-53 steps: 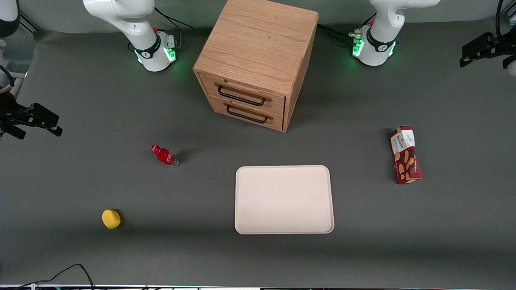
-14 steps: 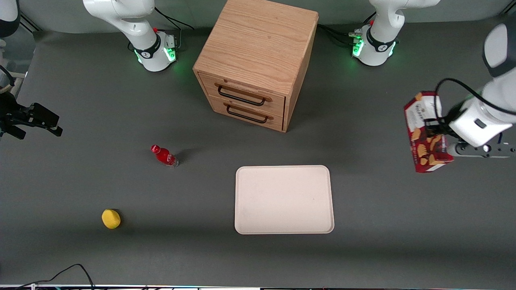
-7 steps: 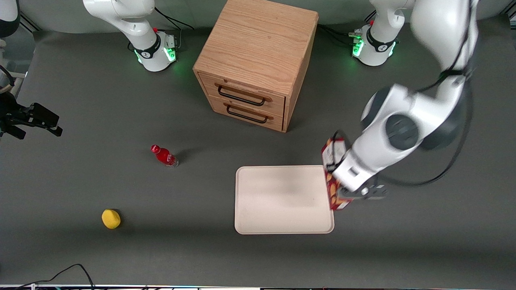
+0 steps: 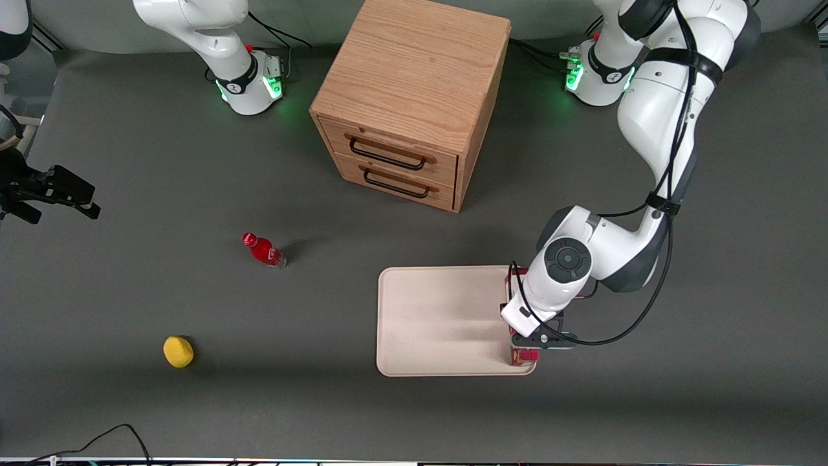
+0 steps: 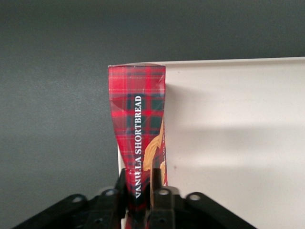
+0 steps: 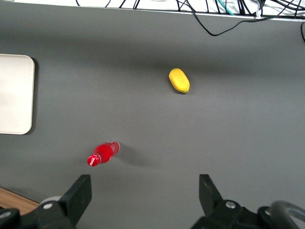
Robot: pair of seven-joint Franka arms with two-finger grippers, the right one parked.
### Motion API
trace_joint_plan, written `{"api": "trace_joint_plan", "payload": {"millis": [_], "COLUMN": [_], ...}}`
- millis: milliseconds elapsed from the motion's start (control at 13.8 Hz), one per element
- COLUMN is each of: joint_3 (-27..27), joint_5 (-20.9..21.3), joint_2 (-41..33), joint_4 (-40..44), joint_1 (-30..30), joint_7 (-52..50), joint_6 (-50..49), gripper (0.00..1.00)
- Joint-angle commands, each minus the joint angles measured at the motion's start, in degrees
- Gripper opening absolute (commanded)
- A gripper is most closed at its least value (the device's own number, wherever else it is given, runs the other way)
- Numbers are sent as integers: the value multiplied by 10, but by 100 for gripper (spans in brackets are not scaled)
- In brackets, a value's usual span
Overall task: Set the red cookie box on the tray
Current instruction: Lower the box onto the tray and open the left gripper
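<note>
Over the tray's [image 4: 440, 317] edge, the gripper [image 5: 142, 193] is clamped on the red cookie box [image 5: 138, 129].

Tool [image 5: 140, 198] clamped the red cookie box [image 5: 138, 129] around the middle of its length, black fingers [image 5: 162, 200] pressed on both broad faces. Box was a red tartan carton, "VANILLA SHORTBREAD" printed in white lengthwise, a strip of tan biscuit picture along one edge. Box stood along the edge of the cream tray [image 5: 233, 138], one end at the tray's rounded corner, casting a soft shadow on the tray. Contact with the tray could not be told. Dark grey desk [image 5: 52, 95] lay alongside and past the tray rim.
</note>
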Motion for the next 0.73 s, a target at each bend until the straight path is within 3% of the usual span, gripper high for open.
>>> {"api": "trace_joint_plan", "payload": {"millis": [0, 218, 509, 655], "joint_3": [-3, 13, 112, 176], "joint_5": [2, -98, -198, -224], "joint_2": [-59, -181, -327, -419], "joint_4": [-17, -12, -16, -74], "joint_1": [8, 21, 22, 22], "joint_7": [-15, 46, 205, 309], "joint_6": [-67, -206, -410, -469], "gripper": [100, 100, 100, 100]}}
